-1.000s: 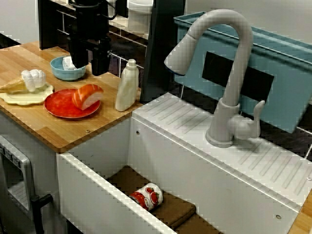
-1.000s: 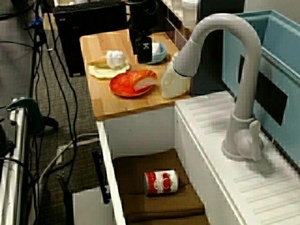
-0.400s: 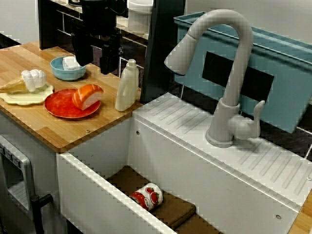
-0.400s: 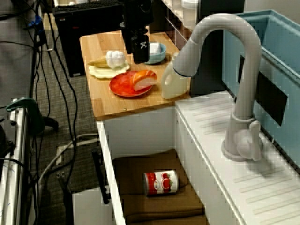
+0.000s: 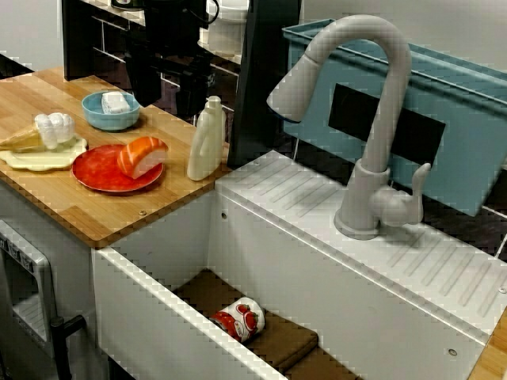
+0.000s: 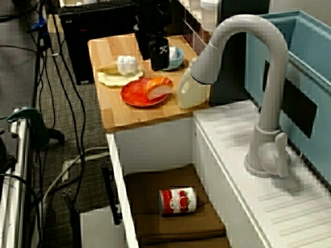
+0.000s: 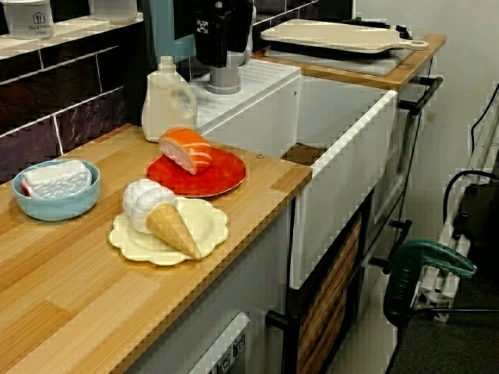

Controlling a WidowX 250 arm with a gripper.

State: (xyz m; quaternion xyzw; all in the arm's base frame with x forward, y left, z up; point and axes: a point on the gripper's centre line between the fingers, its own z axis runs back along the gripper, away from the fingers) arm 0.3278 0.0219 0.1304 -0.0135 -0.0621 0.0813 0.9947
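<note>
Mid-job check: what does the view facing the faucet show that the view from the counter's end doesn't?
Only the faucet-facing view: the can lying on its side on the brown mat inside the sink, and the faucet spout.
Only the counter-end view: the cutting board beyond the sink; the sink's inside is partly hidden there.
Both: the open tool, holding nothing, raised near the bowl and bottle; the salmon on the red plate; the ice cream cone on the yellow plate.

Wooden counter (image 5: pixel 99 215) adjoining a white apron-front sink (image 5: pixel 158 313) with grey faucet (image 5: pixel 390 119); dark tiled wall (image 7: pixel 70 109) behind, teal crate (image 5: pixel 463 138) at rear, grey carpet floor (image 6: pixel 89 124) below.
</note>
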